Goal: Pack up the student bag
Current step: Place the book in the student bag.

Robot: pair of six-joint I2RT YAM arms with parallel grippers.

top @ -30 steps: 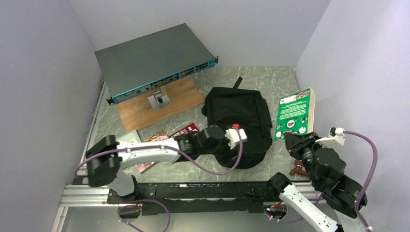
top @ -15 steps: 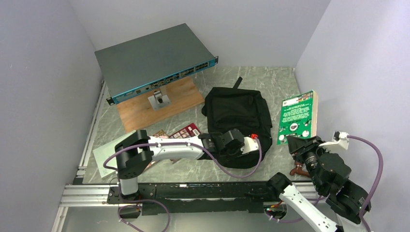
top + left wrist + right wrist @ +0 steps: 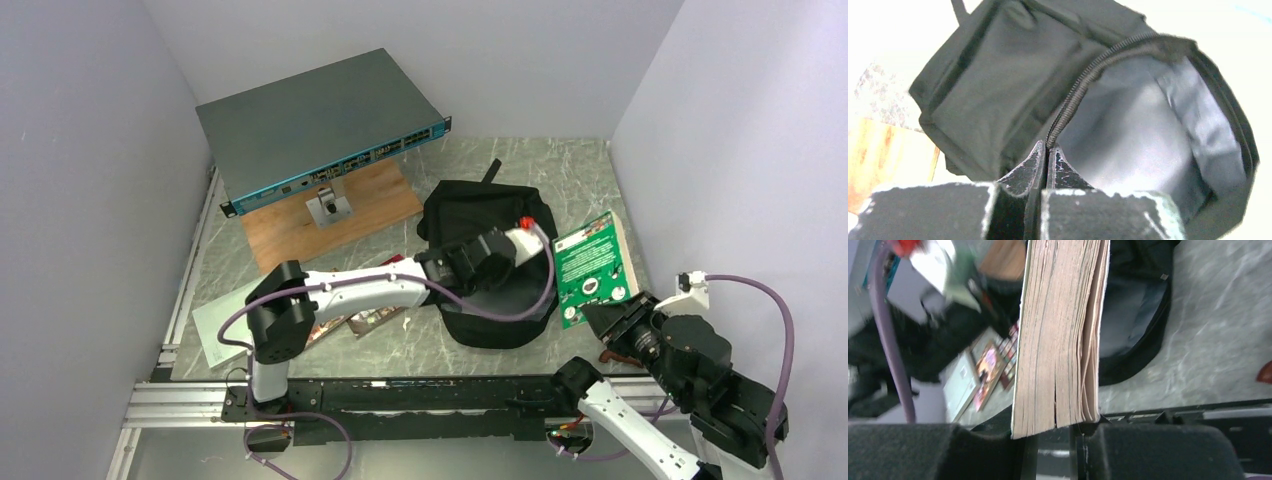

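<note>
L gripper (image 3: 1047, 150) on bag (image 3: 998, 90), R gripper (image 3: 1058, 432) w/ book (image 3: 1060, 330)

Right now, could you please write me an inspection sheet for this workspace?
Surface: grey-green marbled tabletop, partly covered.
Job's things: black soft fabric backpack lying flat, main zip open, grey lining showing; thick green-covered paperback book held beside it.
Clutter: flat grey network switch on brown wooden board; colourful booklets; small brown object near the right arm.
Grippers: left gripper shut on the backpack's zipper edge; right gripper shut on the book.
Cables: purple cables loop from each wrist, the left one over the backpack.
Surroundings: plain pale walls on three sides.
</note>
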